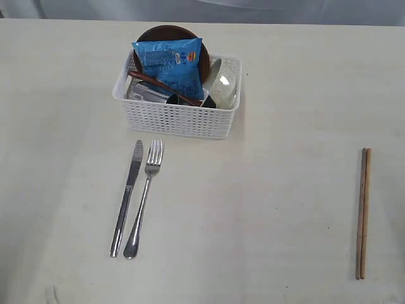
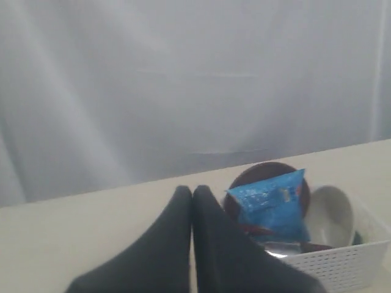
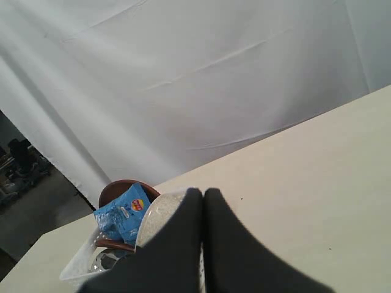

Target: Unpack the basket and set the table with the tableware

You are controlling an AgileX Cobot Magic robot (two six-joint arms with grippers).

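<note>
On my left wrist camera the left gripper (image 2: 192,190) is clenched, dark fingers pressed flat together with nothing between them. The right gripper (image 3: 203,192) is clenched and empty too. Neither shows in the exterior view.

Beyond both sits the basket (image 1: 183,120), towards the far middle of the table (image 1: 285,95). Inside it, a blue snack packet (image 1: 171,63) leans against the brown plate (image 1: 166,33), which stands on edge at the far wall. The packet carries a small red-and-yellow logo and pale lettering, too blurred for me to read. A red-brown spoon (image 1: 161,87) lies slantwise under the packet, and the bowl (image 1: 223,82) is tipped on its side at the right end.

Just near of the basket, the knife (image 1: 128,196) and fork (image 1: 144,199) lie side by side, knife on the left. The chopsticks (image 1: 362,212) lie paired together, well apart, on the right.
</note>
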